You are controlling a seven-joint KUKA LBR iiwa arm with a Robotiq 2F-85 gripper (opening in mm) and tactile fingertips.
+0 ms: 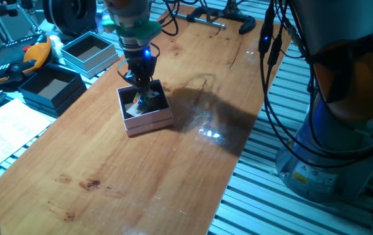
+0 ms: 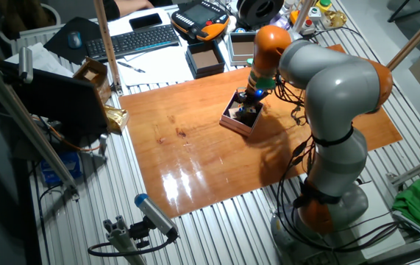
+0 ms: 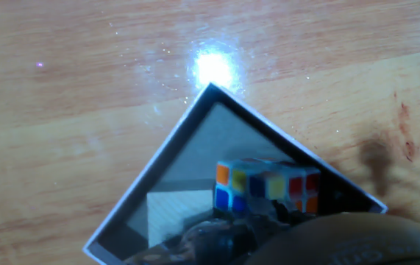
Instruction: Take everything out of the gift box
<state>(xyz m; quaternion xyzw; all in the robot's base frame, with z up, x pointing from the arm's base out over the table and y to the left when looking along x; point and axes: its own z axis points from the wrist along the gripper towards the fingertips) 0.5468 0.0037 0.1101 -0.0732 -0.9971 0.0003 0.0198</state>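
Note:
The pale-pink gift box [image 1: 150, 122] sits on the wooden table, also seen in the other fixed view [image 2: 233, 122]. My gripper [image 1: 145, 93] reaches straight down over it, its fingertips above the rim. In the hand view the gift box rim [image 3: 158, 175] runs diagonally. Inside, the multicoloured puzzle cube [image 3: 268, 188] lies right by the dark, blurred fingers at the bottom edge. A pale block [image 3: 167, 215] rests beside it on the box floor. The fingers' spacing is hidden, so I cannot tell whether they hold the cube.
A light-blue box [image 1: 88, 52] and a dark navy box [image 1: 50, 88] stand off the table's far left edge. An orange pendant [image 1: 32, 55] lies beyond them. Black cables [image 1: 274, 98] hang along the right edge by the arm's base [image 1: 323, 163].

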